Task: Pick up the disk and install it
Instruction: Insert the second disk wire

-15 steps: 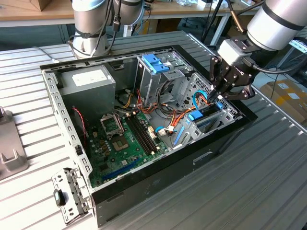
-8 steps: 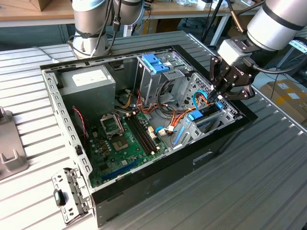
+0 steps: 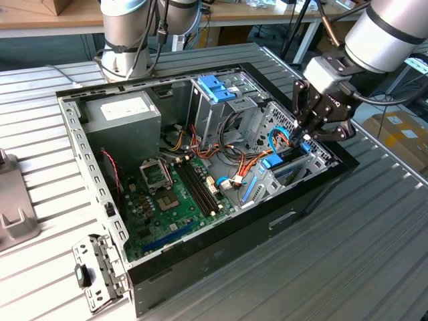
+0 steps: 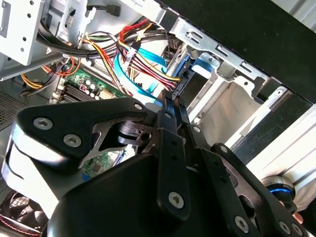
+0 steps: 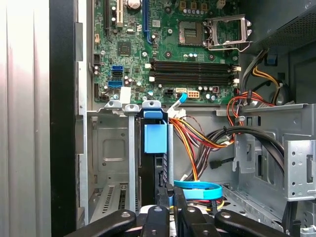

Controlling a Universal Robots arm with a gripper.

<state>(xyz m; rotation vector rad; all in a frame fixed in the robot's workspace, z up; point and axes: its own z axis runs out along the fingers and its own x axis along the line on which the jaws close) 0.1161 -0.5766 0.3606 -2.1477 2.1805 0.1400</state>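
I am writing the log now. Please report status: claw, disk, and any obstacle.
Black claw shut on thin dark disk in light blue carrier, standing in the grey metal bay. Blue flat cable and red-yellow wires close beside.

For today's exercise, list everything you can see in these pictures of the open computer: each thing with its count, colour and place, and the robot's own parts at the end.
Computer case: one, grey inside with black outer panels, lying open on the slatted metal table.
Motherboard: one, green, on the case floor.
Power supply: one, grey, far corner of the case, near the arm's base.
Drive cage latch: one, blue, on top of the grey metal cage.
Disk: one, dark with a light blue carrier, standing on edge in the drive bay at the case's front.
Cables: a bundle, red, yellow, orange and black, plus a flat blue one, beside the disk.
Bracket: one, grey metal, on the table outside the case.
Claw: one, black, closed at the disk's end.
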